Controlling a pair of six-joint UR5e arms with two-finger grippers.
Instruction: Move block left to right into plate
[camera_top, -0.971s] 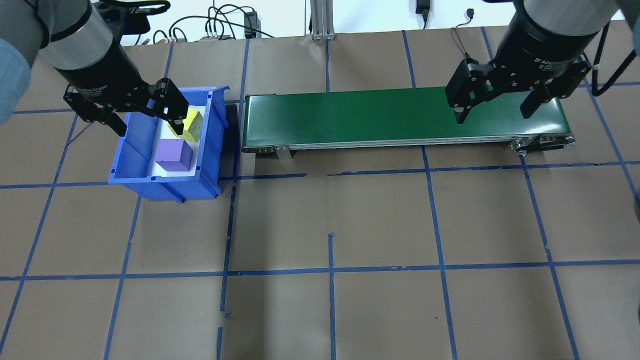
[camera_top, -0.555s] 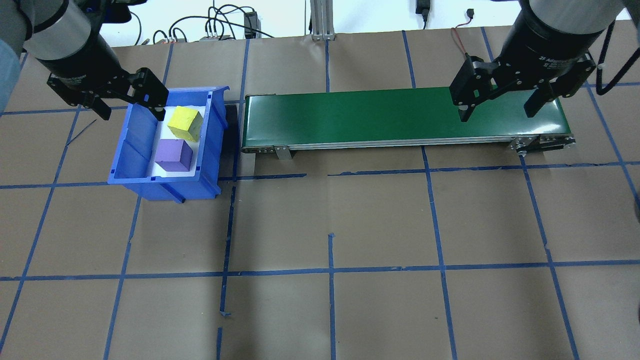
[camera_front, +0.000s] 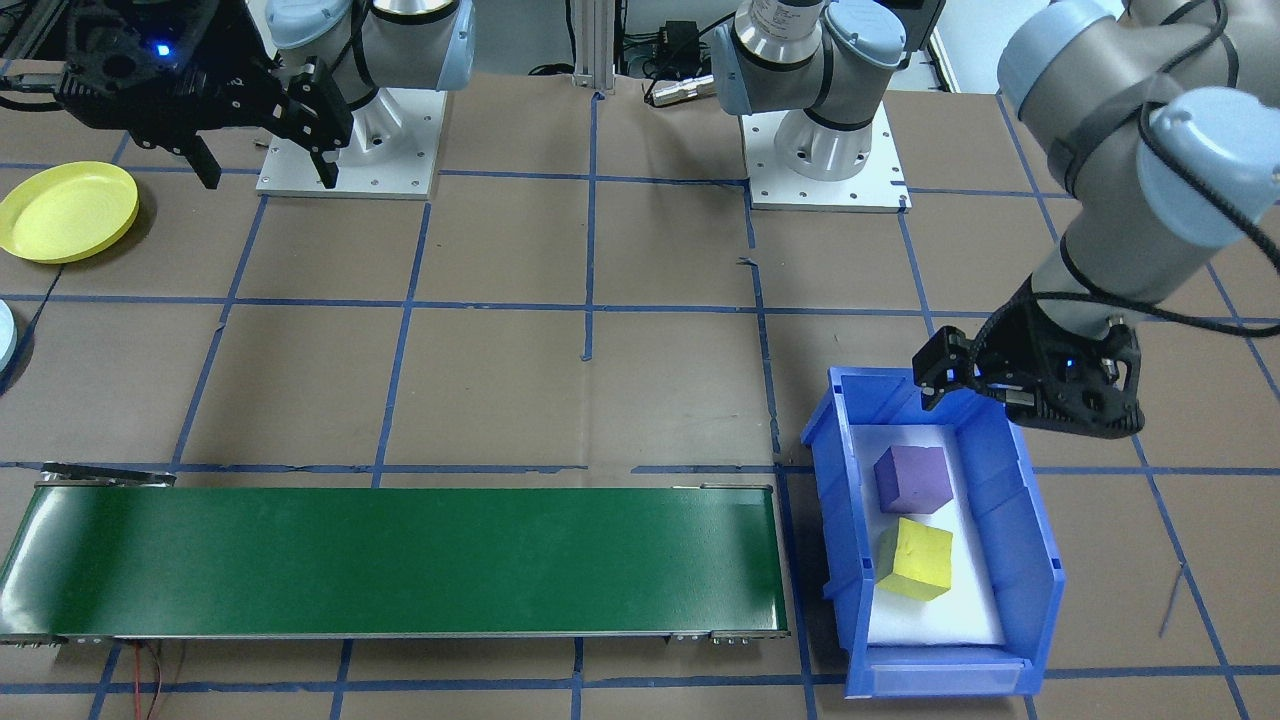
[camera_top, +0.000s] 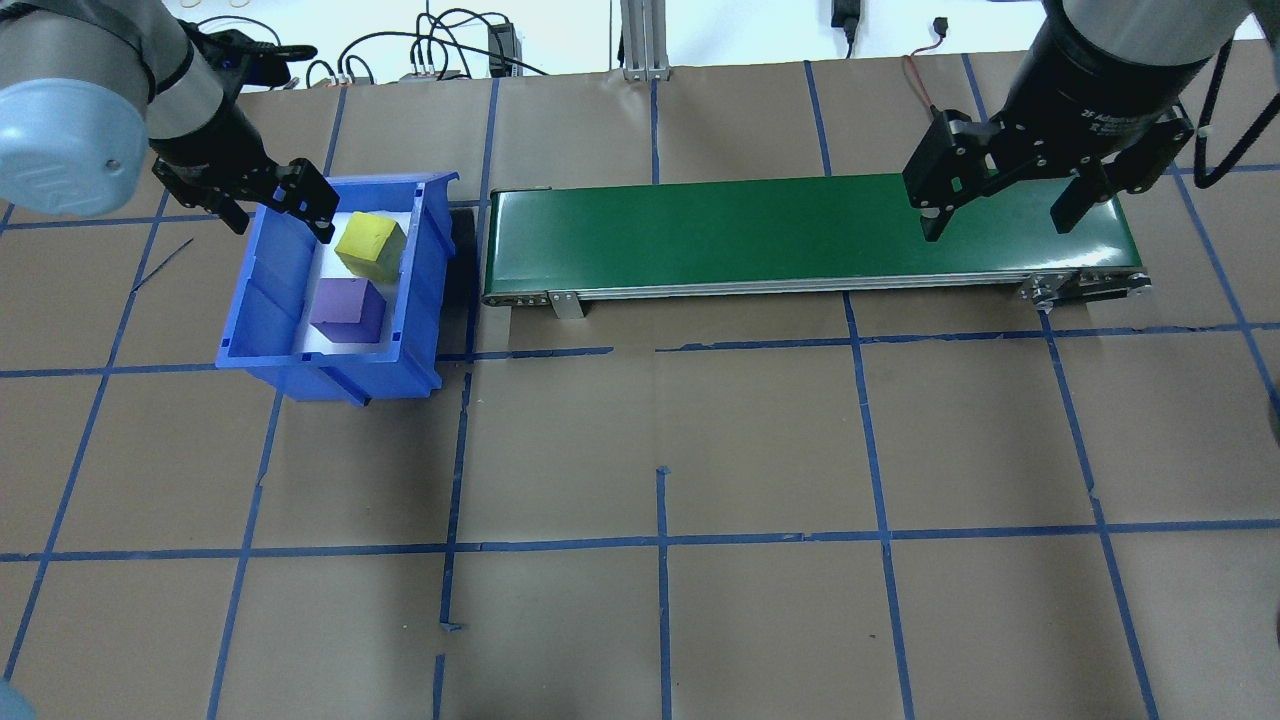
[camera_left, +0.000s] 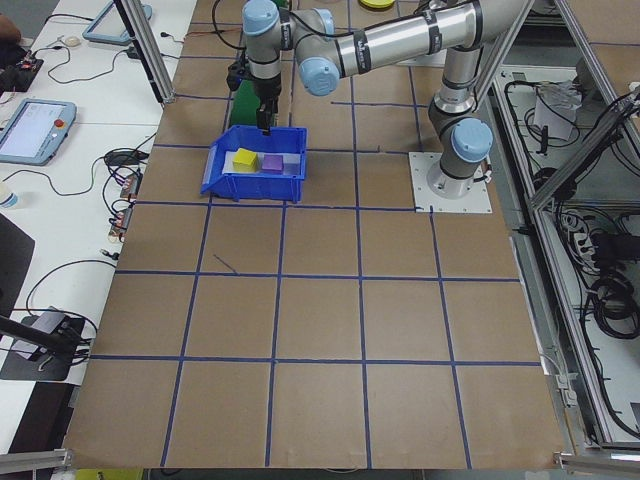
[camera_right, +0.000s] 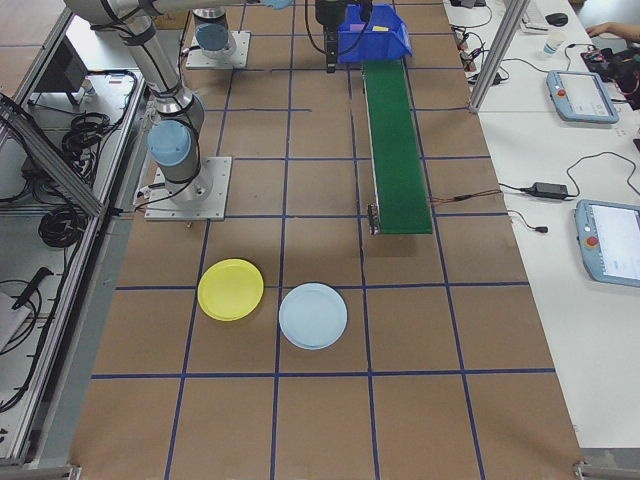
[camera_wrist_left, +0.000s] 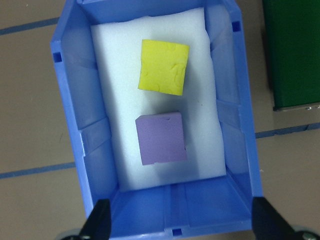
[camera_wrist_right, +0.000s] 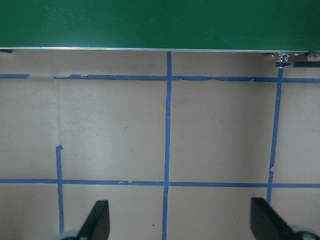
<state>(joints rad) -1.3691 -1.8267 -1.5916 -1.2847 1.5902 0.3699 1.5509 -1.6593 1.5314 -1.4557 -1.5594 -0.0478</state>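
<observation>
Since earlier, left gripper (camera_top: 268, 207) has shifted toward the blue bin (camera_top: 262, 300); empty fingers (camera_wrist_left: 98, 226) spread wide above yellow block (camera_wrist_left: 163, 67) and purple block (camera_wrist_left: 161, 138).

The yellow plate (camera_front: 66, 211) is outside the overhead view. A pale blue plate (camera_front: 4, 335) is cut off by the front view's edge. The left hand (camera_front: 985, 400) partly hides behind its own body there.

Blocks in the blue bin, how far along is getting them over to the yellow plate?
Nothing looks done: the yellow block and purple block both sit in the blue bin, and the yellow plate is empty. The open left end effector hangs over the bin's edge; the open right end effector waits beside the green conveyor. Every transfer remains.
</observation>
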